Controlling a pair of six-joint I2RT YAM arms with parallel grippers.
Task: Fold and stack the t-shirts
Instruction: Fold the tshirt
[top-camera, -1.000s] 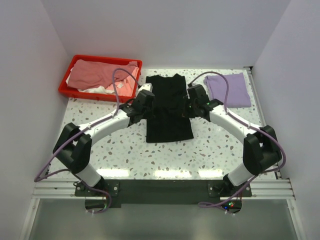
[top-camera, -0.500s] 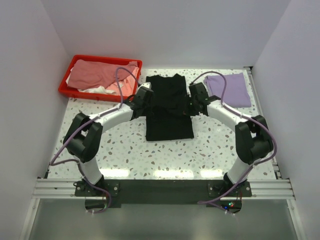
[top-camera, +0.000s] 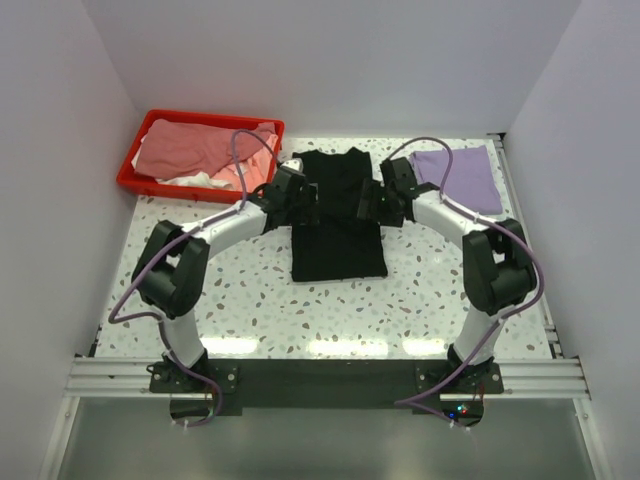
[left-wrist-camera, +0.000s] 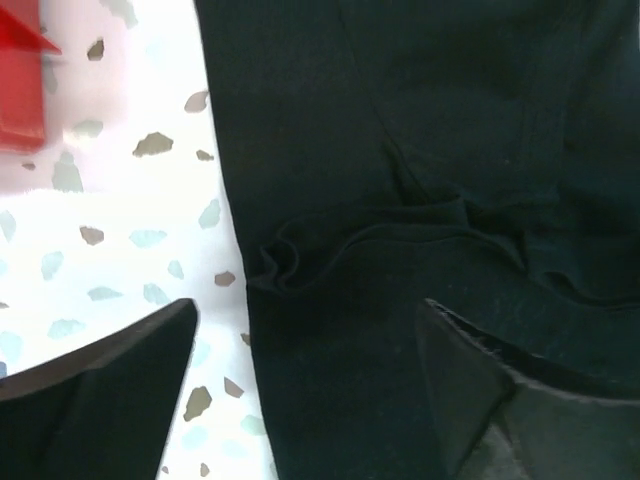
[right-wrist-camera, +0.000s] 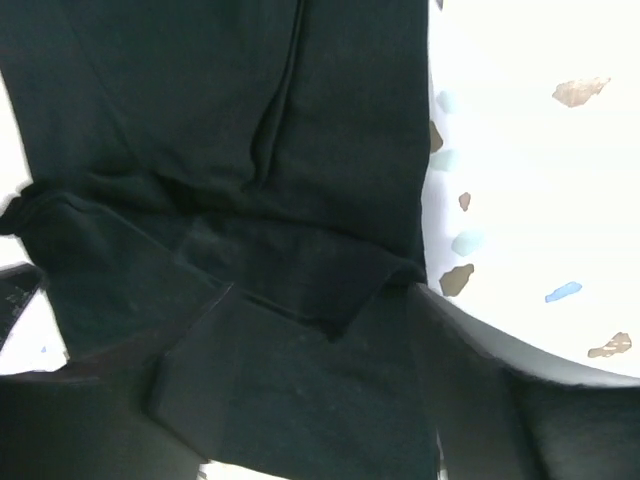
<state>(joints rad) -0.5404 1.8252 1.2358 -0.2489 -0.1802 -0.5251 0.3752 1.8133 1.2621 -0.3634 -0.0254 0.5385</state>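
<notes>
A black t-shirt (top-camera: 338, 245) lies lengthwise in the middle of the table, its sides folded in and a creased ridge across its middle (left-wrist-camera: 400, 225). My left gripper (top-camera: 303, 203) stands open over the shirt's left edge (left-wrist-camera: 310, 380); one finger is over the table, the other over black cloth. My right gripper (top-camera: 372, 205) is at the shirt's right edge, jaws apart, with a loose flap of black cloth (right-wrist-camera: 290, 400) between them. A folded light purple t-shirt (top-camera: 458, 178) lies at the far right. Pink (top-camera: 195, 145) and white (top-camera: 190, 180) t-shirts fill the bin.
The red plastic bin (top-camera: 135, 180) stands at the far left corner; its corner shows in the left wrist view (left-wrist-camera: 20, 95). White walls close in the speckled table (top-camera: 260, 300) on three sides. Purple cables loop over both arms.
Both grippers were shut on the black shirt's sides and have opened, letting it go. Both arms have reached farther toward the back of the table.
</notes>
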